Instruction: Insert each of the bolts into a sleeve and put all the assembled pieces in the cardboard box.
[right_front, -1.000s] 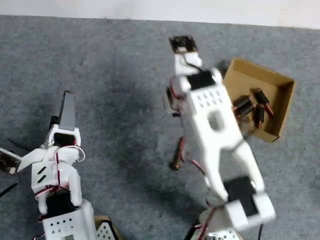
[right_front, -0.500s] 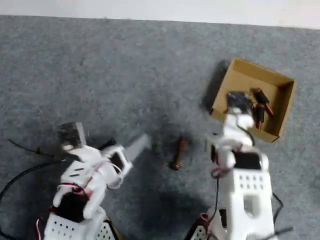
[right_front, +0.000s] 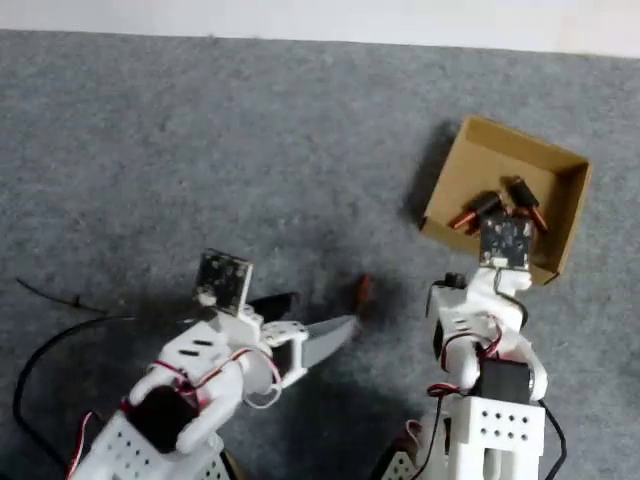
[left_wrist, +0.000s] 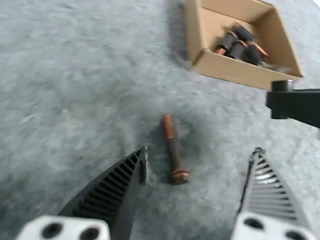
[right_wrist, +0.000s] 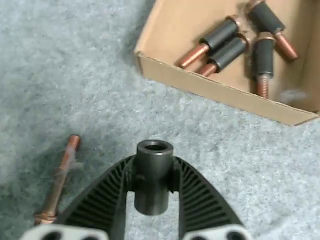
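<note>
While right pincer grips sleeve — bolt lies head toward left pincer.

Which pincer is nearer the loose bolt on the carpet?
Left. The left pincer hangs open over the bolt; the right pincer, shut on a sleeve, is farther off.

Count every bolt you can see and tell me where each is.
5. Four sleeved bolts lie in the cardboard box; one bare bolt lies on the table outside it. None appears hidden.
</note>
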